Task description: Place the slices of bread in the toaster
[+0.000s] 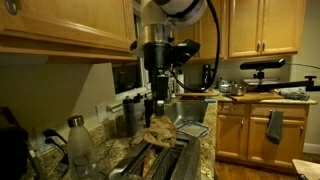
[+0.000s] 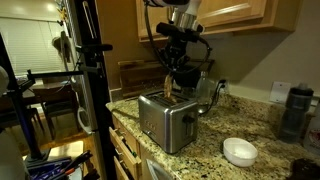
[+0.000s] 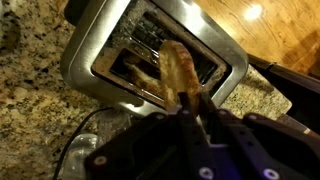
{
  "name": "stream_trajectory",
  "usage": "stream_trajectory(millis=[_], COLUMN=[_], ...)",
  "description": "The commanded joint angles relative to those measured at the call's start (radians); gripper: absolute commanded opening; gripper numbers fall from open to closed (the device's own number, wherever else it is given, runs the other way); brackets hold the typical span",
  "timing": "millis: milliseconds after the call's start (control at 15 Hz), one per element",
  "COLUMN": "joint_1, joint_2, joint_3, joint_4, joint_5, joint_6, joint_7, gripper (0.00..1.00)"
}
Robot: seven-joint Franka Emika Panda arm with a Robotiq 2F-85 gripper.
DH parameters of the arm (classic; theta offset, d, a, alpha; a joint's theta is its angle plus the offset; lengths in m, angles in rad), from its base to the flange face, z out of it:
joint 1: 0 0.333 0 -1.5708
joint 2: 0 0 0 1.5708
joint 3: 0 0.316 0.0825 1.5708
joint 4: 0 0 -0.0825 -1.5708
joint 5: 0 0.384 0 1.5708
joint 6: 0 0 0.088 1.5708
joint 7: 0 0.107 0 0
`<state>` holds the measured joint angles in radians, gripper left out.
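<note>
The shiny silver toaster [image 2: 165,120] stands on the granite counter, and its top also shows in an exterior view [image 1: 150,163]. In the wrist view its two dark slots [image 3: 150,60] lie straight below the fingers. My gripper [image 3: 190,100] is shut on a tan slice of bread [image 3: 180,68], held upright with its lower end at the slot nearer the toaster's right side. Another tan slice [image 3: 135,72] lies inside a slot. In both exterior views the gripper [image 1: 158,108] [image 2: 176,72] hangs just over the toaster with the held slice [image 1: 160,131] [image 2: 168,84] below it.
A white bowl [image 2: 239,151] and a dark canister [image 2: 293,110] sit on the counter beside the toaster. A clear bottle [image 1: 78,142] and a flat silvery tray [image 1: 193,128] stand close by. A black tripod [image 2: 88,90] rises at the counter's edge. Wooden cabinets hang overhead.
</note>
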<state>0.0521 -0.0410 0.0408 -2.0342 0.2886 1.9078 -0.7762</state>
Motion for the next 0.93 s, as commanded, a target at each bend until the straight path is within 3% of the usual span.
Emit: stream_trajectory(millis=[0,867], joint_1=[0.011,0.002], joint_2=[0.017,0.069], joint_3=[0.011,0.029], joint_4=[0.051,0.098], joint_5=[-0.027,-0.149], joint_6=[-0.062,-0.135], joint_7=[-0.028,-0.169], gripper=[0.10,0.10])
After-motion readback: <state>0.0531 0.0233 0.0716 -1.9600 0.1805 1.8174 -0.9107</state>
